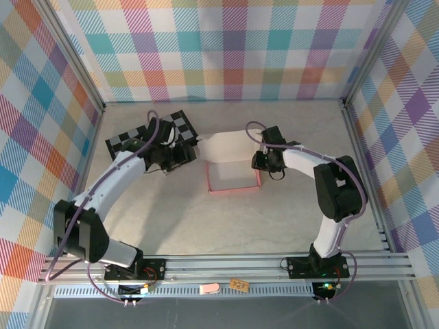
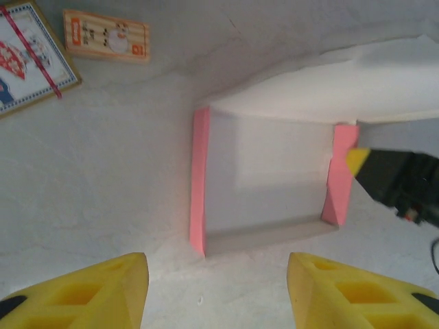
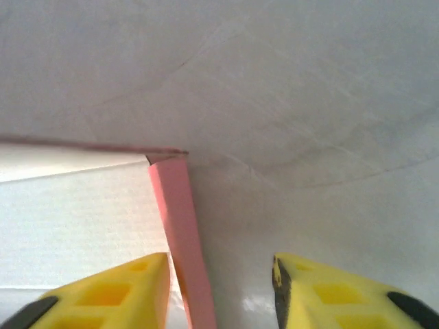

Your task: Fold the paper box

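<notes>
Two grippers, both spread. The right gripper (image 3: 221, 260) straddles the right pink wall, pinching nothing, and the left gripper (image 2: 216, 267) faces the left side, empty. One paper box (image 1: 233, 175) sits mid-way on the desk (image 1: 171, 219), walls up, lid flap (image 1: 230, 144) open behind. Closing step, I reckon: press that flap down squarely. One checkered board (image 1: 147, 137) lies beyond.

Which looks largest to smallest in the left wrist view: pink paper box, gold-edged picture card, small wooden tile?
1. Pink paper box, clearly largest.
2. Gold-edged picture card, cut off by the frame edge; its visible part clearly beats the tile.
3. Small wooden tile.
</notes>
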